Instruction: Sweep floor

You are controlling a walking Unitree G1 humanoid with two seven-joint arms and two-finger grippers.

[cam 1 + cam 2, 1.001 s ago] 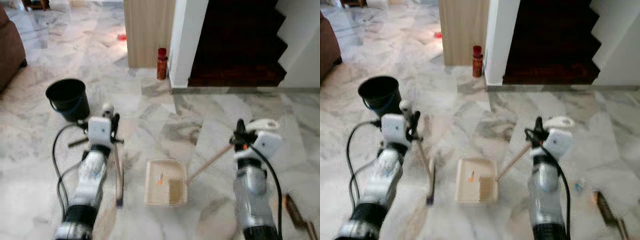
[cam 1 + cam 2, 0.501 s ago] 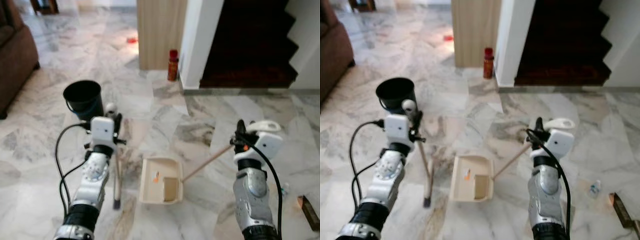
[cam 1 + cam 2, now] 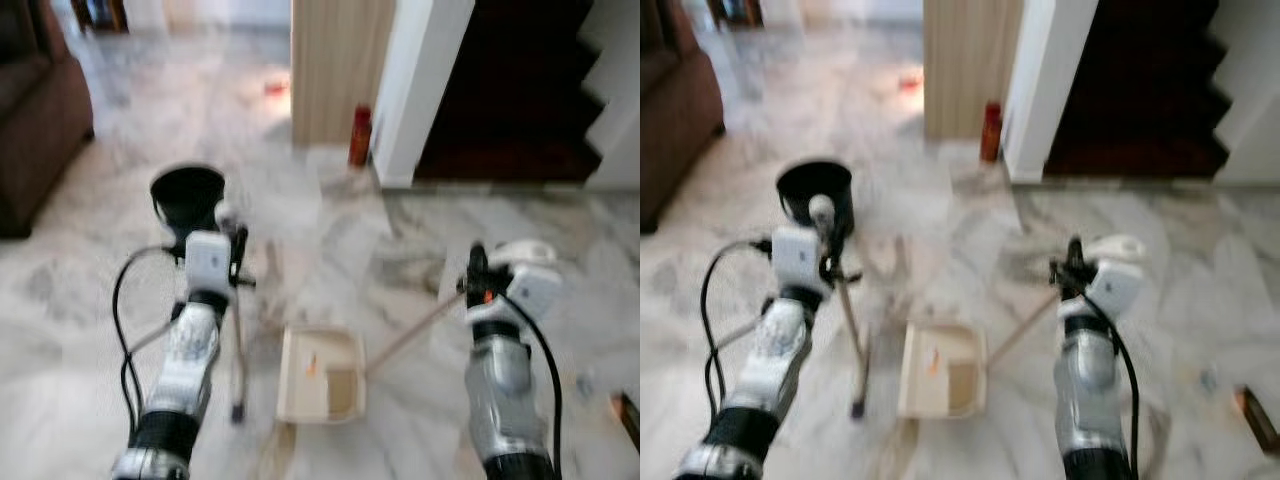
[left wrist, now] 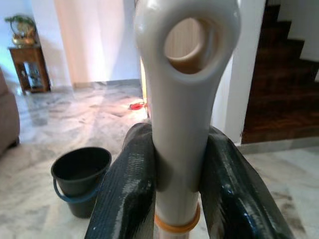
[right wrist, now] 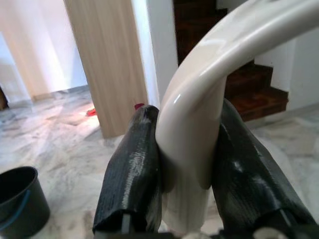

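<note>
Cream plastic forms both tools I am holding. My left gripper (image 4: 174, 199) is clenched on the broom handle (image 4: 184, 99), just below its hang-hole; the shaft runs down to the broom head (image 3: 238, 410) on the marble floor (image 3: 80, 330), lower left of centre. My right gripper (image 5: 184, 194) is clamped on the curved dustpan handle (image 5: 209, 84), whose stick slants down to the dustpan (image 3: 322, 373) lying flat at lower centre, a little debris inside. I judge both tools light and stiff, the glossy handles slippery, so a grip high on each gives reach but lets the far end swing; firm pressure is needed. A black bucket (image 3: 187, 197) stands at centre left, well apart from the pan.
</note>
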